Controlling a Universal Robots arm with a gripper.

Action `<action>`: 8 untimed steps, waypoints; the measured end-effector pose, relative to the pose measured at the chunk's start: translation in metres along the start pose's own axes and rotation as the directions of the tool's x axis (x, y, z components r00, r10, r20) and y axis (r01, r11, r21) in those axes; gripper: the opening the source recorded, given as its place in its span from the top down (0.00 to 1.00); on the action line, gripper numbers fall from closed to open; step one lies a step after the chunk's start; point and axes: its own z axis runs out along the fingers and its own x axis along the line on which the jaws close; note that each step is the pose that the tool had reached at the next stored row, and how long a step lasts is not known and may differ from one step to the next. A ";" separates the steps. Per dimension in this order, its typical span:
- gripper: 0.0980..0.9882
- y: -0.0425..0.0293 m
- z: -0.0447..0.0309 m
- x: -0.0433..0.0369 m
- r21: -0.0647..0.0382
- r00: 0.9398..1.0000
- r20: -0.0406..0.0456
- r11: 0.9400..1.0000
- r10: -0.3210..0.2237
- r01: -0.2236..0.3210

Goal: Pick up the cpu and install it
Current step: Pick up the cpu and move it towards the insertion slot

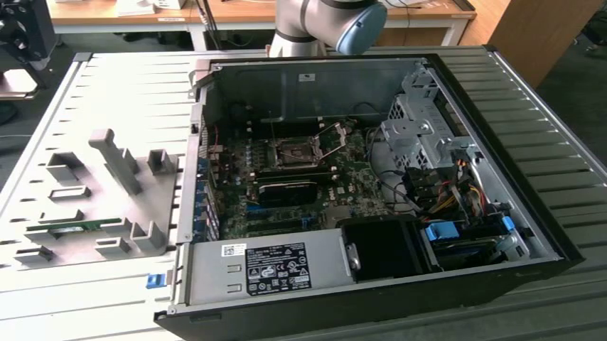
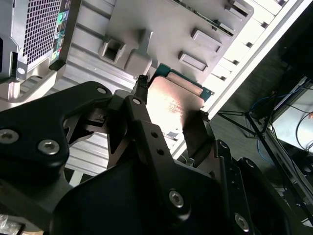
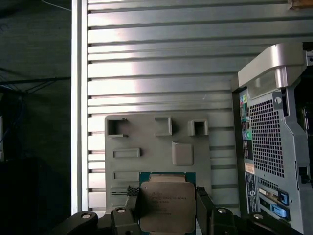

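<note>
Silver-grey cpu [image 3: 164, 209] sits pinched by its edges between the jaws of the gripper [image 3: 166, 195], apparently clear of the grey holder plate [image 3: 146, 142] on the slatted table [image 3: 156, 58]. To the exterior view's right lies the open computer case [image 1: 313, 85] with its socket [image 1: 294, 151].

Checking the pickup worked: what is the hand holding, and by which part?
The cpu, gripped at two opposite side edges by the hand.
</note>
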 end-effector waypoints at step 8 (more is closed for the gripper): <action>0.50 0.0002 -0.0001 -0.0045 0.000 1.000 0.000 1.000 0.000 0.000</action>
